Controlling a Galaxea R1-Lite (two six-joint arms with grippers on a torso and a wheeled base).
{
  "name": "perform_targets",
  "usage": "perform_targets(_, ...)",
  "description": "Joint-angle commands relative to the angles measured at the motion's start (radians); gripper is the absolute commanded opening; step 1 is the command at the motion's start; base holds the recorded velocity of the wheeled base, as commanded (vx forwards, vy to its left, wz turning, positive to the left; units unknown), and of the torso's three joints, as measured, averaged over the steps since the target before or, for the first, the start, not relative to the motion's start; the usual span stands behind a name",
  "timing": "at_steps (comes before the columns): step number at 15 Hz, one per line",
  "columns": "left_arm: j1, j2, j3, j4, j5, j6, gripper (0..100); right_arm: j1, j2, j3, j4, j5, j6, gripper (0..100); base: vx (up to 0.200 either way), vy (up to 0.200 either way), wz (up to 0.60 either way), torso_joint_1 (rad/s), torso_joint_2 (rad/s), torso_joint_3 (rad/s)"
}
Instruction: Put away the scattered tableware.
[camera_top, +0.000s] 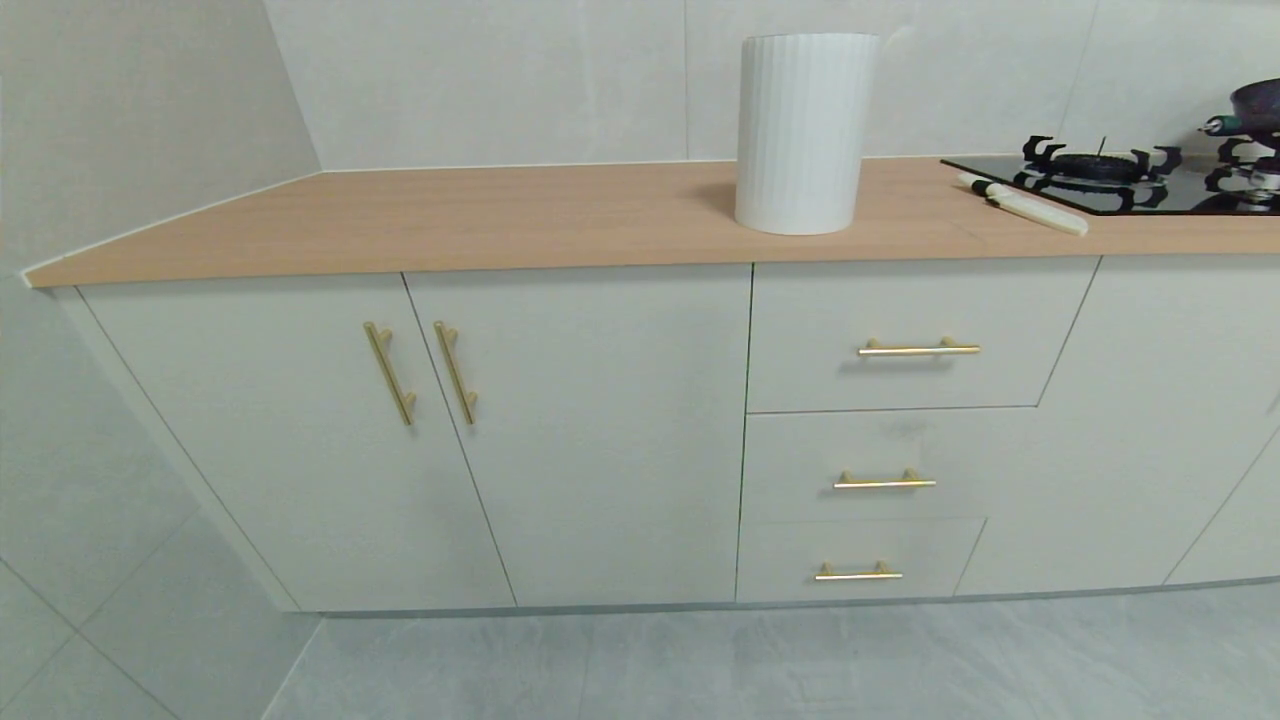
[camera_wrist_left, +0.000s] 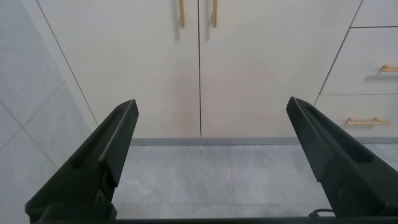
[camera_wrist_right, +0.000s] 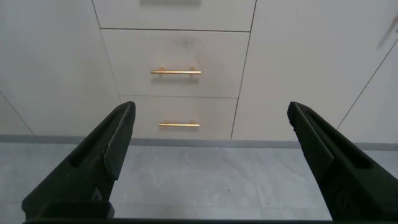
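Wooden countertop (camera_top: 500, 215) carries white ribbed canister (camera_top: 805, 130), knife (camera_top: 1030, 208) at hob (camera_top: 1150, 197) edge.

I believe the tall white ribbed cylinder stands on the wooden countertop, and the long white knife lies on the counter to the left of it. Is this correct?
Not quite. The tall white ribbed cylinder does stand on the wooden countertop, but the long white knife lies to the right of it, by the corner of the black gas stove. The head view shows this.
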Motion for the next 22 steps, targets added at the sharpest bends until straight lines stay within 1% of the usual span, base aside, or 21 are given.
perform_targets(1, 0.0, 0.0, 0.0, 0.0, 0.0, 0.0, 100, 0.0, 0.001, 0.0, 0.003, 0.0, 0.045, 100, 0.0, 0.0, 0.0, 0.0, 0.0, 0.0)
perform_targets(3, 0.0, 0.0, 0.0, 0.0, 0.0, 0.002, 100, 0.0, 0.001, 0.0, 0.003, 0.004, 0.022, 100, 0.0, 0.0, 0.0, 0.0, 0.0, 0.0)
perform_targets(4, 0.0, 0.0, 0.0, 0.002, -0.001, 0.014, 100, 0.0, 0.001, 0.0, 0.003, 0.004, 0.022, 100, 0.0, 0.0, 0.0, 0.0, 0.0, 0.0)
perform_targets(5, 0.0, 0.0, 0.0, 0.0, -0.001, 0.014, 100, 0.0, 0.001, 0.0, 0.003, 0.004, 0.022, 100, 0.0, 0.0, 0.0, 0.0, 0.0, 0.0)
perform_targets(6, 0.0, 0.0, 0.0, 0.0, -0.001, -0.002, 100, 0.0, 0.001, 0.0, 0.003, 0.003, 0.022, 100, 0.0, 0.0, 0.0, 0.0, 0.0, 0.0)
perform_targets(7, 0.0, 0.0, 0.0, 0.0, -0.001, 0.005, 100, 0.0, 0.001, 0.0, 0.003, 0.003, 0.023, 100, 0.0, 0.0, 0.0, 0.0, 0.0, 0.0)
perform_targets(8, 0.0, 0.0, 0.0, 0.002, -0.003, 0.018, 100, 0.0, 0.001, 0.0, 0.003, 0.003, 0.023, 100, 0.0, 0.0, 0.0, 0.0, 0.0, 0.0)
perform_targets(10, 0.0, 0.0, 0.002, 0.0, -0.003, 0.009, 100, 0.0, 0.001, 0.0, 0.003, 0.003, 0.023, 100, 0.0, 0.0, 0.0, 0.0, 0.0, 0.0)
perform_targets(22, 0.0, 0.0, 0.0, 0.0, -0.003, 0.006, 100, 0.0, 0.002, 0.0, 0.003, 0.004, 0.023, 100, 0.2, 0.0, 0.0, 0.003, 0.0, 0.003)
